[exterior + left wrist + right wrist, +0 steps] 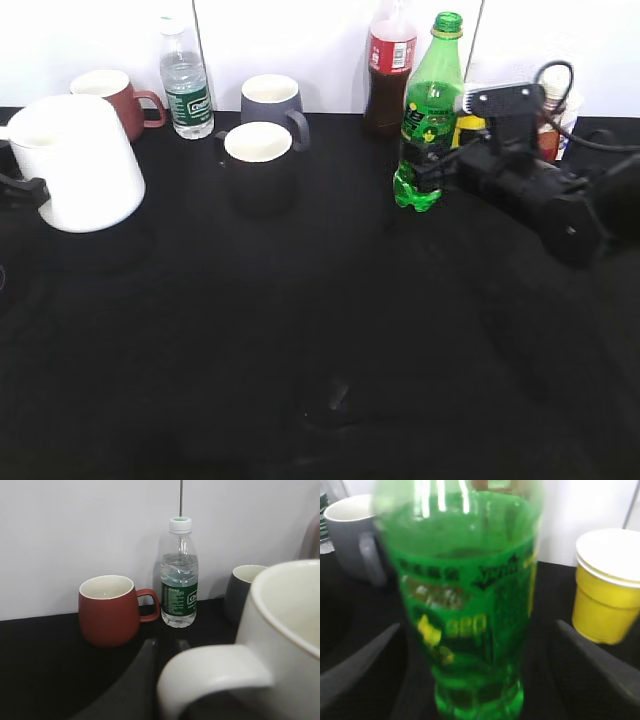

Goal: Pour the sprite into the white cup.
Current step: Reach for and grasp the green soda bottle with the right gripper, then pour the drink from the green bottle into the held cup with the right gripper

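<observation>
The sprite (428, 110), a tall green bottle with a green cap, stands at the back right of the black table. My right gripper (432, 168) is open, with one finger on each side of the bottle's lower body and a gap on both sides; the right wrist view shows the sprite (470, 605) between those fingers (478, 625). The white cup (75, 160) is at the far left. My left gripper (22, 188) is shut on its handle, which fills the bottom of the left wrist view (215, 672) beside the fingers (168, 642).
A red mug (112, 95), a small water bottle (186, 85), a grey mug (272, 100) and a dark mug with white inside (258, 160) stand at the back. A cola bottle (390, 70) and a yellow cup (605, 590) stand close behind the sprite.
</observation>
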Controlling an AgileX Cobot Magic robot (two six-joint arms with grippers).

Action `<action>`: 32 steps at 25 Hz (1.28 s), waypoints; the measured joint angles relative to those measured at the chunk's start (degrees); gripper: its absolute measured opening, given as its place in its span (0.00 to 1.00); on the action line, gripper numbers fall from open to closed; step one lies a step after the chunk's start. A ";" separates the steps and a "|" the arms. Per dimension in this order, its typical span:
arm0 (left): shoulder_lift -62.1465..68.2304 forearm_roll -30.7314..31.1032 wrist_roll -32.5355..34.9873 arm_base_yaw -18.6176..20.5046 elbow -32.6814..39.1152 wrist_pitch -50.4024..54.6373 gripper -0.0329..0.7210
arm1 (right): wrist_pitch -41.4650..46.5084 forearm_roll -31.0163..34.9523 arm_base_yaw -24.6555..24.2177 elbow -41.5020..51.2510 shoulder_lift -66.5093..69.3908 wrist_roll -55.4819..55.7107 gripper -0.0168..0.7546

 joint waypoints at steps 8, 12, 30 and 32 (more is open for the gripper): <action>0.00 0.00 0.00 0.00 0.00 -0.41 0.13 | 2.60 -3.15 0.00 -9.53 9.40 2.60 0.87; 0.00 0.00 0.00 0.00 0.00 -1.31 0.13 | 2.57 -8.24 -0.05 -11.72 11.16 2.65 0.58; 4.87 8.71 0.00 -11.92 -4.36 0.48 0.13 | 18.98 -31.92 11.52 -16.70 -5.77 -19.48 0.54; 4.87 10.84 0.00 -11.98 -4.36 0.48 0.13 | 19.67 -29.97 11.57 -16.80 -5.77 -29.81 0.54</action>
